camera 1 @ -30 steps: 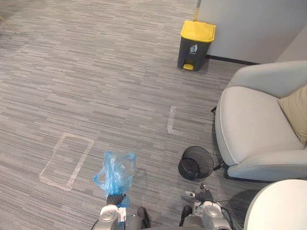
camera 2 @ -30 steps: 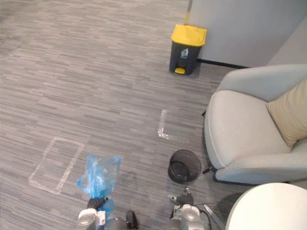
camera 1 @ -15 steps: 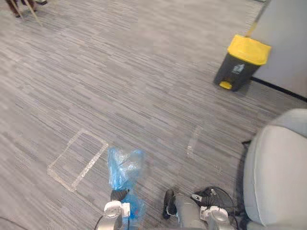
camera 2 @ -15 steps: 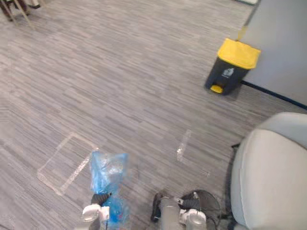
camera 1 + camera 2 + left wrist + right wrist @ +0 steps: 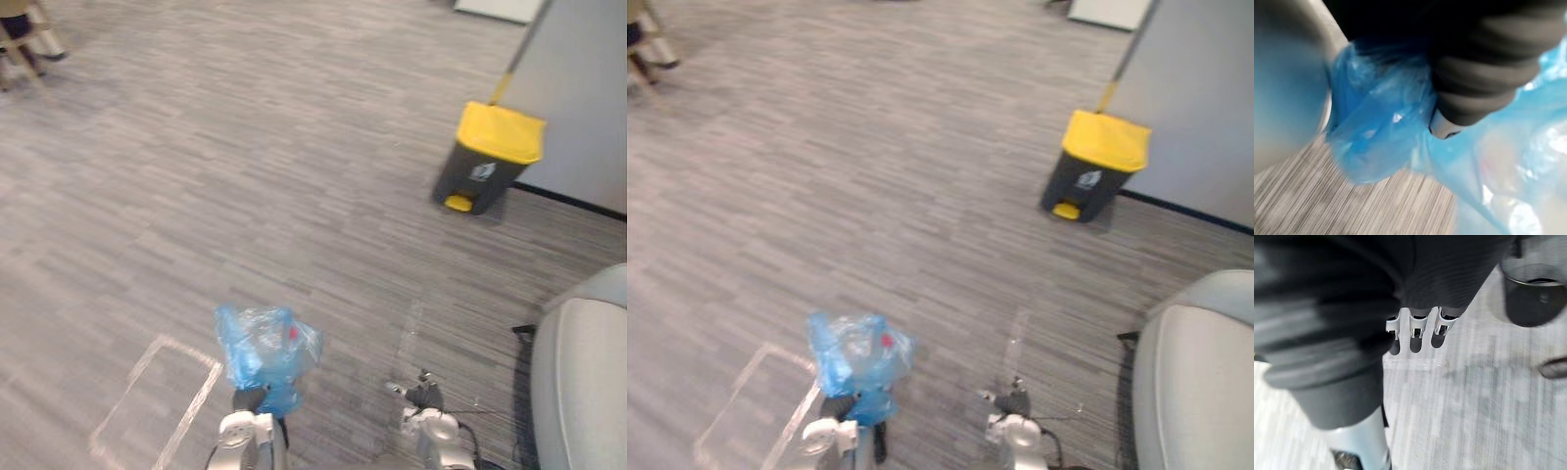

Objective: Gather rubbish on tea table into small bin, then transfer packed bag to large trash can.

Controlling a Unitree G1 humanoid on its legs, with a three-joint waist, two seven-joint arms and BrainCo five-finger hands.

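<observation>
A packed blue plastic bag (image 5: 266, 343) with rubbish inside hangs over the grey carpet low in the left eye view. My left hand (image 5: 250, 400) is shut on its gathered neck, and in the left wrist view the blue bag (image 5: 1381, 132) bunches under the hand's dark cover. The large trash can (image 5: 488, 157), dark grey with a yellow lid, stands ahead to the right against a wall. My right hand (image 5: 423, 396) hangs low to the right of the bag, its fingers (image 5: 1411, 326) open with nothing in them. The small black mesh bin (image 5: 1535, 293) stands on the carpet beyond that hand.
A pale grey armchair (image 5: 586, 382) fills the lower right. A taped rectangle (image 5: 157, 401) and a short tape strip (image 5: 409, 328) mark the carpet. Chair legs (image 5: 24, 44) stand far left. Open carpet lies between me and the can.
The camera has swung left and forward: the armchair has slid to the right edge and the small bin has left the eye views. The bag stays in my left hand.
</observation>
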